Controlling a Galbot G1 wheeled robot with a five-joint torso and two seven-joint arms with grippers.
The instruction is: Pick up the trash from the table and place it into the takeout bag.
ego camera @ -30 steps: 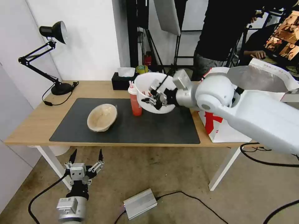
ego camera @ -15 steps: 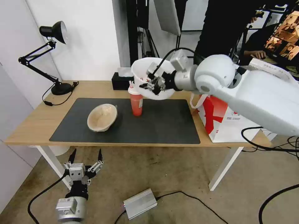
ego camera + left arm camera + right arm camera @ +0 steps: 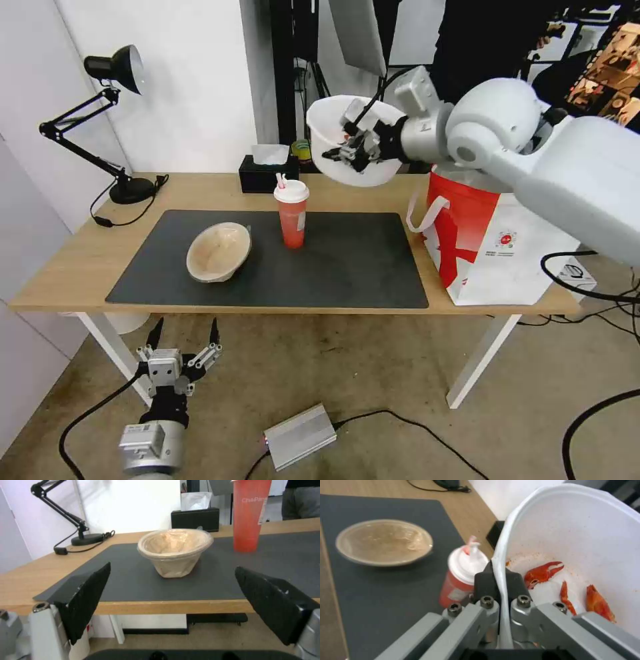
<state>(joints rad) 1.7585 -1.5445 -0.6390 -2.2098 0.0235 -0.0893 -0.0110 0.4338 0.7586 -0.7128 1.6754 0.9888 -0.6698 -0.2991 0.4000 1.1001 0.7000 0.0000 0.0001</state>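
Lamp: a black desk lamp stands at the far left corner of the table.
Left pincer: the left pincer hangs in front of the table's near edge, slightly above tabletop height; its two black fingers are spread wide with nothing between them, facing the paper bowl.
Paper bowl: the beige paper bowl sits upright on the left part of the dark mat.
Cup: the red cup with a white lid and straw stands upright on the mat, just right of the paper bowl and apart from it.
Tissue box: a black tissue box sits behind the cup at the table's far edge.
White bowl: the white plastic bowl is in the air above the far side of the table, tilted, between the cup and the bag; red shell scraps lie inside.
Right pincer: the right pincer is closed on the white bowl's rim, one finger inside and one outside the wall.
Bag: the white and red bag stands on the right end of the table, just beside the mat.
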